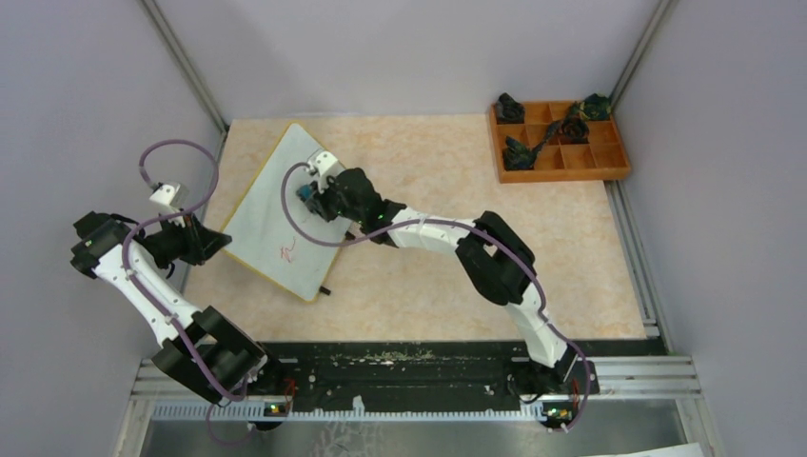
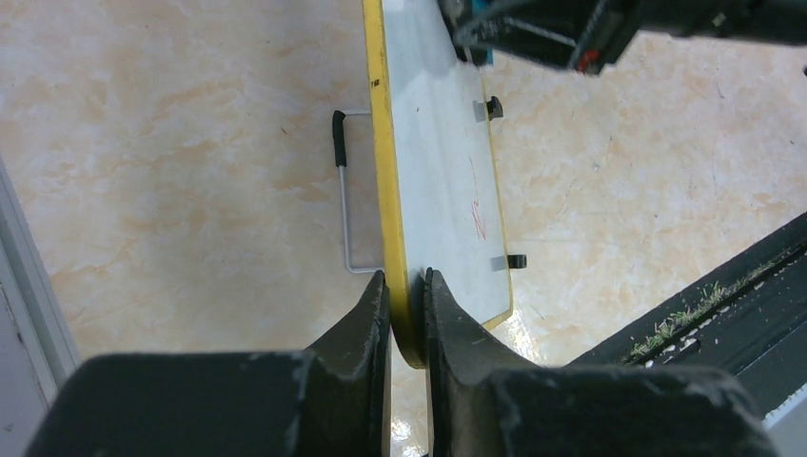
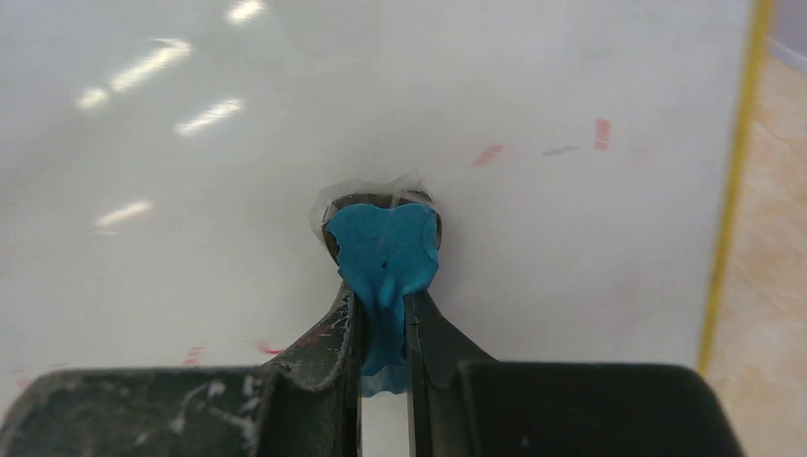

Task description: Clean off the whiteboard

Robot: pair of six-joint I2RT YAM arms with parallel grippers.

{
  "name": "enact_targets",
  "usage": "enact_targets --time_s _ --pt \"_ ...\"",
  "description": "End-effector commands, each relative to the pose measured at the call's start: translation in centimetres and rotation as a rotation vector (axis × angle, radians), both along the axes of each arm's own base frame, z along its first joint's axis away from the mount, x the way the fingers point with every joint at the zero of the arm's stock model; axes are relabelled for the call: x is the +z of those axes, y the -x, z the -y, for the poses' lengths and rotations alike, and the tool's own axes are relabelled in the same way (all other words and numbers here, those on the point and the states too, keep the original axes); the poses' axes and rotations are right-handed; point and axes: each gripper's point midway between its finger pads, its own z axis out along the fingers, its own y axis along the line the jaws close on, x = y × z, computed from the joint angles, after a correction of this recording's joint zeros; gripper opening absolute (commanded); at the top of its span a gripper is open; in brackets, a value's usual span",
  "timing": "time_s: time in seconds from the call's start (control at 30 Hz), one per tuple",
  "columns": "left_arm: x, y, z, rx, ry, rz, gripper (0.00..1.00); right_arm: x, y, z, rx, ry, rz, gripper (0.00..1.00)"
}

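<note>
The whiteboard (image 1: 266, 219) is found at about 9 o'clock on the table (image 1: 428, 286), turned askew, with its near corner toward 6 o'clock. Its yellow edge is clenched between the fingers of the left claw (image 2: 407, 278), so the board is braced. A blue pad (image 3: 385, 248) is grasped by the right claw (image 3: 383, 300) and is pressed against the white face.

The wiping step is judged to be in hand and only partly done. A red scribble (image 1: 288, 250) is seen at roughly 6 o'clock from the pad in the overhead view, and faint red flecks (image 3: 490, 152) are seen at 1 o'clock from the pad in the right wrist view. For a clean result, the pad is best kept flat and pressed evenly, and drawn in overlapping passes toward the scribble. The left claw's grip is best kept firm, so that the board is not pushed across the table. The yellow edge should not be overrun, or contact with the face is lost.

Counted: one whiteboard, one blue pad, two claws, one wire stand (image 2: 344, 190) behind the board, and two black feet (image 2: 515, 260) on the visible long side. One tray (image 1: 609, 174) is seen at 1 o'clock, well apart, holding about four dark items (image 1: 519, 152), too small to be identified.
</note>
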Motion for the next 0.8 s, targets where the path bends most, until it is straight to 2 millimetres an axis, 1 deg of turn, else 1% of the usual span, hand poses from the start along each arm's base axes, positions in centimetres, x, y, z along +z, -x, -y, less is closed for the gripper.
enact_targets --time_s 0.0,0.07,0.13,0.23,0.47,0.67,0.77 --pt "-1.5 1.4 0.9 -0.039 -0.025 -0.065 0.0 -0.5 -4.9 2.0 -0.098 0.011 0.018 0.0" --pt "-1.5 1.3 0.9 -0.04 -0.024 -0.064 0.0 -0.6 -4.7 1.9 -0.077 0.013 0.013 0.0" --pt "-1.5 1.3 0.9 -0.04 -0.022 -0.064 0.0 -0.3 -3.8 1.5 -0.049 -0.005 0.003 0.0" --pt "-1.5 1.3 1.0 -0.04 -0.023 -0.063 0.0 0.0 -1.9 0.9 -0.022 -0.021 0.003 0.0" --pt "-1.6 1.4 1.1 -0.041 -0.02 -0.065 0.0 0.6 4.5 -1.3 0.07 -0.058 -0.005 0.0" --pt "-1.7 1.4 1.1 -0.044 -0.021 -0.07 0.0 1.3 10.1 -3.9 0.169 -0.077 -0.002 0.0" --pt "-1.6 1.4 1.1 -0.042 -0.021 -0.068 0.0 1.5 12.5 -4.8 0.207 -0.095 -0.021 0.0"
